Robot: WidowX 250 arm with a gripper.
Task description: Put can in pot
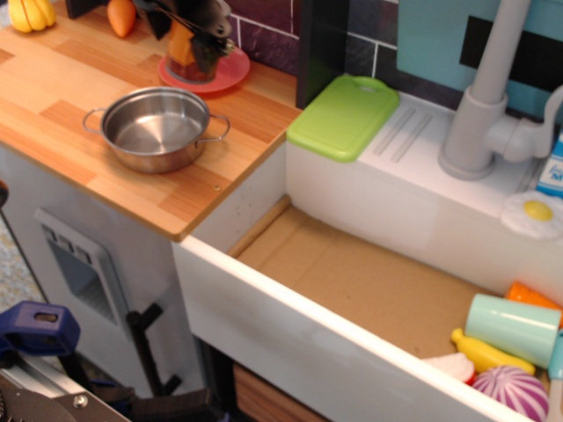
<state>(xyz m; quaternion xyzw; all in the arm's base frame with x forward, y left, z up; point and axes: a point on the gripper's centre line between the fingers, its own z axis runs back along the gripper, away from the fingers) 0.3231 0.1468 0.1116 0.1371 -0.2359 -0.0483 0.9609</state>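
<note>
On the wood-grain counter at the upper left of the view, the pot stands upright with its two loop handles pointing toward 9 and 3 o'clock; its interior shows bare steel. At 12 o'clock from the pot, the pincer hangs blurred above the red plate, its dark fingers closed against the sides of the can, which is held clear of the counter with its orange-red label visible between them. The can sits just beyond the pot's far rim in the picture and is not inside the pot. At 11 o'clock from the pot, near the back edge, lie an orange toy fruit and a yellow banana bunch. At 3 o'clock from the pot, past the counter's end, a green cutting board rests on the white sink unit, with a grey faucet further toward 3 o'clock and a toy fried egg beside it. Below these, the sink basin has a brown cardboard-coloured floor; in its corner at 4 o'clock are a mint-green cup on its side, a yellow toy piece and a purple-and-white onion. The back wall is dark tile with a teal panel. A blue clamp shows at the lower left.
</note>
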